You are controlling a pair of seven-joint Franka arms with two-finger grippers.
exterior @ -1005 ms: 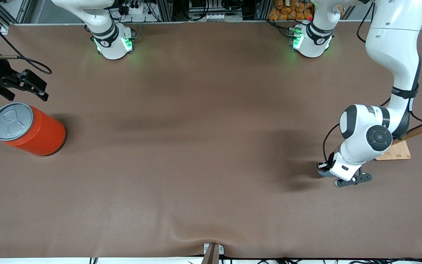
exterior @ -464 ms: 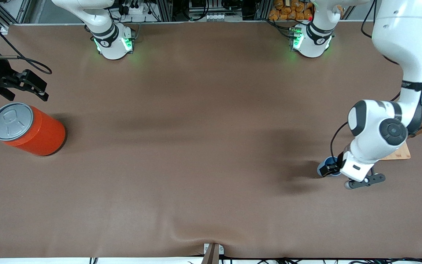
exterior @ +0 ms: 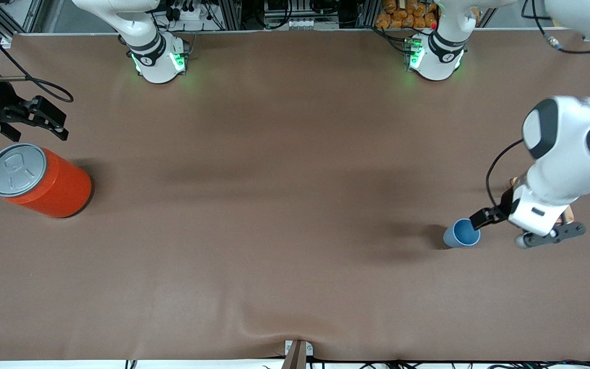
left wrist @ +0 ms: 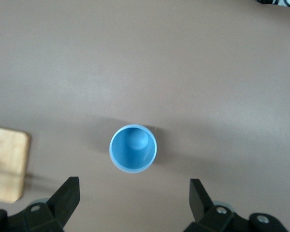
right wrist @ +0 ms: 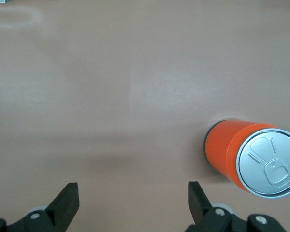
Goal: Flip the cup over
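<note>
Front view shows the cup [exterior: 462,233] upright, mouth up, released by the wide-open left gripper [exterior: 523,230] above; the right gripper [exterior: 31,120], open, waits near the orange can [exterior: 39,180].

I see even, diffuse overhead light on the brown table [exterior: 274,205], with no glare. Soft broad shadows band its middle, and a darker patch lies beside the cup [exterior: 462,233] toward the right arm's end. The orange can [exterior: 39,180] casts a short shadow. Green lamps glow at both arm bases. My front view smears the left arm's upper joints; both wrist views are softly focused
</note>
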